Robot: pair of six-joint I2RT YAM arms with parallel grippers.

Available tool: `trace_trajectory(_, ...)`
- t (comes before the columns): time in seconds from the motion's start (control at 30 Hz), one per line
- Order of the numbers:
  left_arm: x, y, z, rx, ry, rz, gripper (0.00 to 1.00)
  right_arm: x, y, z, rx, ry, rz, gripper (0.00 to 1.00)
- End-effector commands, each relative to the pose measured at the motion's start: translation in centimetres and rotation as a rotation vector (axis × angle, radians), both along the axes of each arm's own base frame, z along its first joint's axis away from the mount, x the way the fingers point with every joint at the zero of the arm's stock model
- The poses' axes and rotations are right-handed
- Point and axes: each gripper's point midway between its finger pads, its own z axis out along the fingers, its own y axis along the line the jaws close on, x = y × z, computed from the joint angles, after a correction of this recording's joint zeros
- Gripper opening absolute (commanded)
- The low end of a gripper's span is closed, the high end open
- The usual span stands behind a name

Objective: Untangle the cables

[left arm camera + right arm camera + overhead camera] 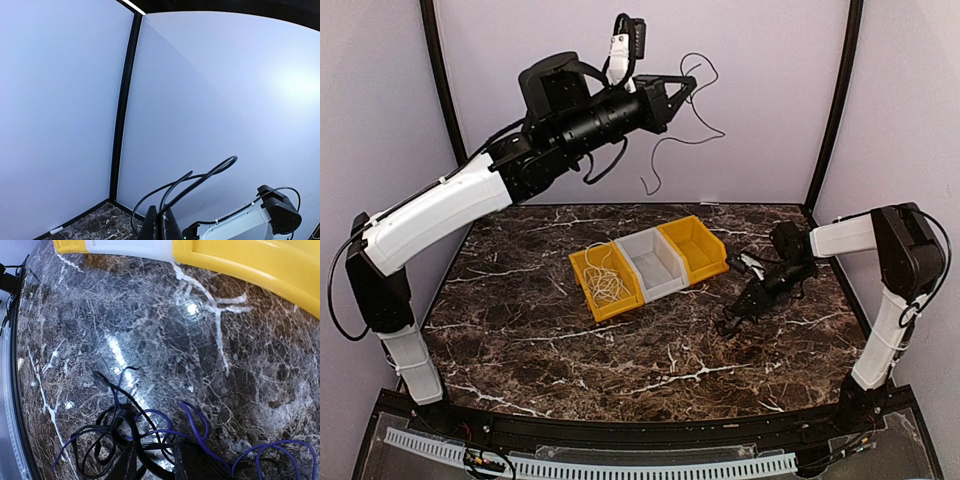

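Observation:
My left gripper point(686, 88) is raised high near the back wall. It is shut on a thin black cable point(690, 140) that loops and hangs free in the air. In the left wrist view the closed fingertips point(161, 222) pinch that cable's loops point(200, 182). My right gripper point(732, 322) is low on the table at the right, over a tangle of black and purple cables point(150, 432). Its fingers point(122, 465) stand apart with strands lying between them. A white cable point(605, 280) lies coiled in the left yellow bin point(582, 272).
Three joined bins sit mid-table: the left yellow one, a pale grey one point(655, 262) and a right yellow one point(698, 245), whose rim shows in the right wrist view point(240, 265). Dark marble tabletop point(520, 320) lies between purple walls.

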Motion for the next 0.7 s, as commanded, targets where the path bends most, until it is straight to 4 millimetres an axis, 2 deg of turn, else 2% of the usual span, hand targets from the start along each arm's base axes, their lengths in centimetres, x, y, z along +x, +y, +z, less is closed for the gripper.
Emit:
trace_trajectory(0.0,-0.6,4.2,5.7,-0.018,-0.083,0.129,0.00,0.7,-0.9,-1.8,-0.089,0.007,-0.037,0.25)
trace_trajectory(0.03,-0.5,4.9,6.8,-0.031,-0.097,0.153,0.00,0.7,-1.1,-2.1,-0.099,0.011,-0.042,0.25)
trace_trajectory(0.1,-0.1,5.4,7.3,-0.022,-0.103,0.182,0.00,0.8,-1.2,-2.1,-0.102,0.012,-0.046,0.26)
trace_trajectory(0.23,1.6,6.2,6.3,0.006,-0.058,0.243,0.00,0.9,-1.0,-1.2,-0.090,-0.003,-0.048,0.31)
trace_trajectory(0.37,4.0,6.4,3.1,0.036,0.062,0.239,0.00,1.1,-1.1,0.0,-0.091,-0.037,-0.055,0.41)
trace_trajectory(0.47,5.6,6.2,-0.4,0.060,0.160,0.225,0.00,1.0,-1.1,1.0,-0.088,-0.057,-0.050,0.45)
trace_trajectory(0.5,5.9,6.2,-1.0,0.061,0.173,0.224,0.00,1.1,-1.2,1.4,-0.087,-0.069,-0.052,0.46)
trace_trajectory(0.53,6.3,6.2,-2.5,0.078,0.203,0.226,0.00,1.1,-1.2,1.7,-0.087,-0.080,-0.052,0.47)
trace_trajectory(0.57,6.5,6.2,-3.0,0.079,0.212,0.227,0.00,1.1,-1.3,2.1,-0.086,-0.092,-0.053,0.48)
trace_trajectory(0.67,7.3,6.0,-6.4,0.120,0.268,0.235,0.00,1.1,-1.4,2.7,-0.080,-0.114,-0.055,0.50)
